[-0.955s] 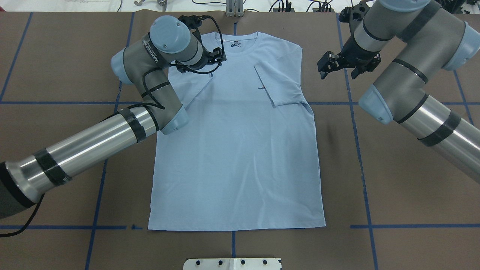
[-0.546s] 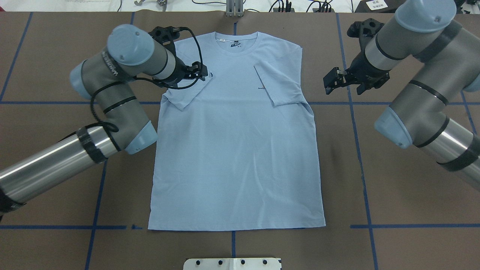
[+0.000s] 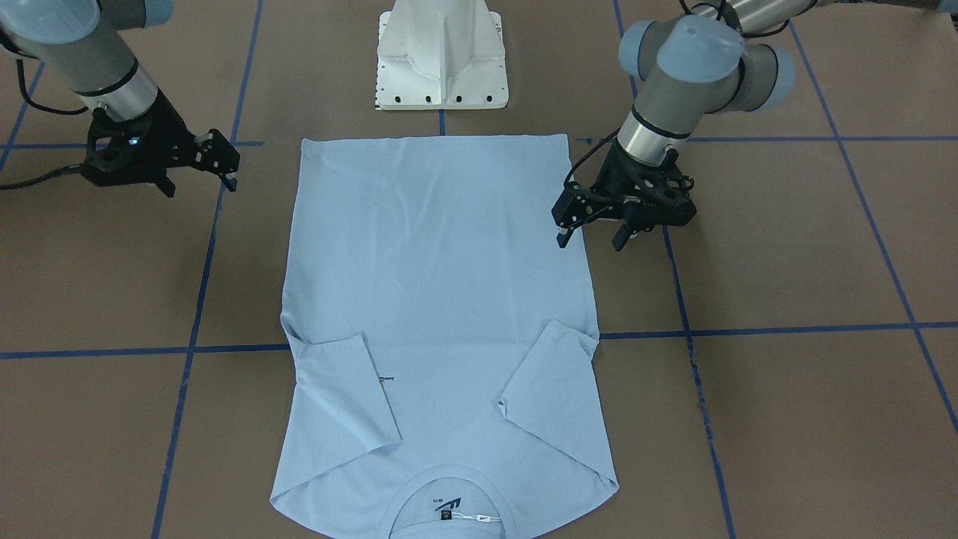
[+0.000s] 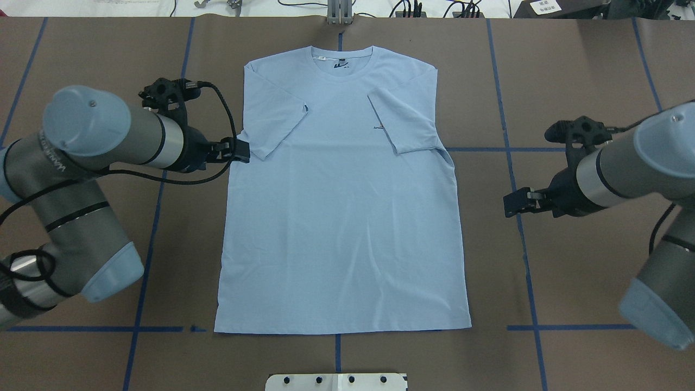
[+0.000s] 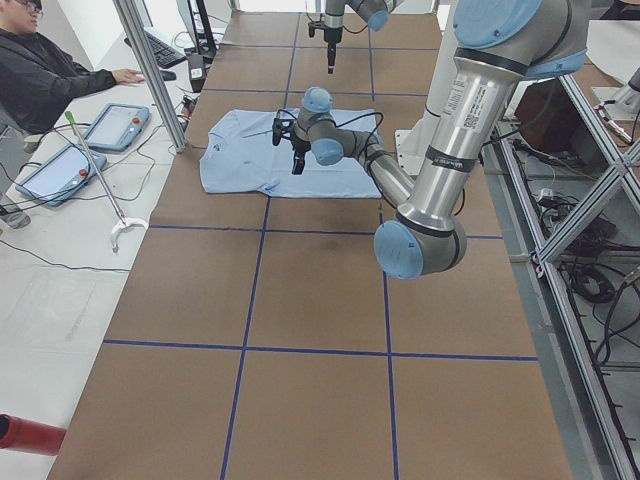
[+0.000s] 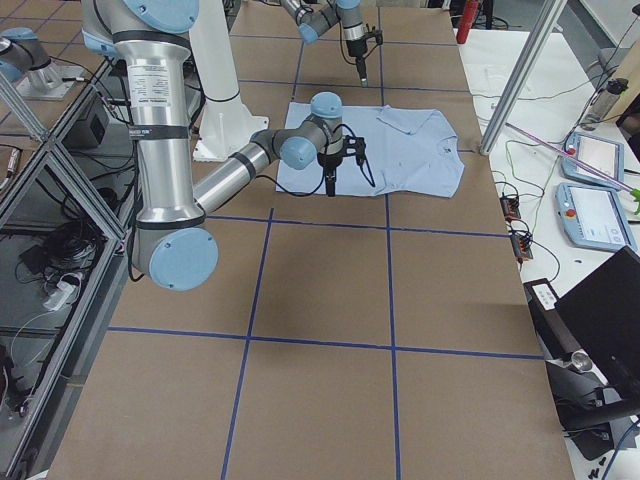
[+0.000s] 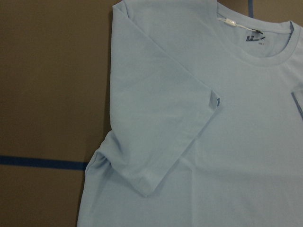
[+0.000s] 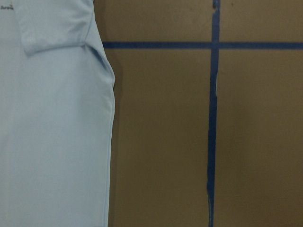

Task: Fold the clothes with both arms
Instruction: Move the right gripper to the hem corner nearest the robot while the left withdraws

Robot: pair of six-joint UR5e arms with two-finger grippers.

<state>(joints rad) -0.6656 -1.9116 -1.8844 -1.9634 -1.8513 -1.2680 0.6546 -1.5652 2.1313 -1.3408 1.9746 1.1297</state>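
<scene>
The light blue T-shirt [image 4: 342, 217] lies flat on the brown table, collar [image 4: 342, 54] at the far end. Both short sleeves are folded in over the chest, and the small print [image 4: 379, 128] peeks out beside one. My left gripper [image 4: 240, 151] hovers open at the shirt's left edge, just below the folded sleeve [image 7: 161, 132], and holds nothing. In the front-facing view the left gripper [image 3: 591, 238] shows its two fingers spread. My right gripper [image 4: 513, 202] is open and empty over bare table, well clear of the shirt's right edge [image 8: 110, 142].
The white pedestal base [image 4: 336, 382] sits at the near table edge behind the hem. Blue tape lines [image 4: 516, 179] cross the brown table cover. A person [image 5: 50, 75] sits at a side desk with tablets [image 5: 115, 125]. Aluminium frame posts [image 6: 515, 85] stand past the table.
The left gripper has let go of the left sleeve, which now lies folded, and has pulled back off the shirt's edge. The right gripper has drawn back toward the robot over bare table.
</scene>
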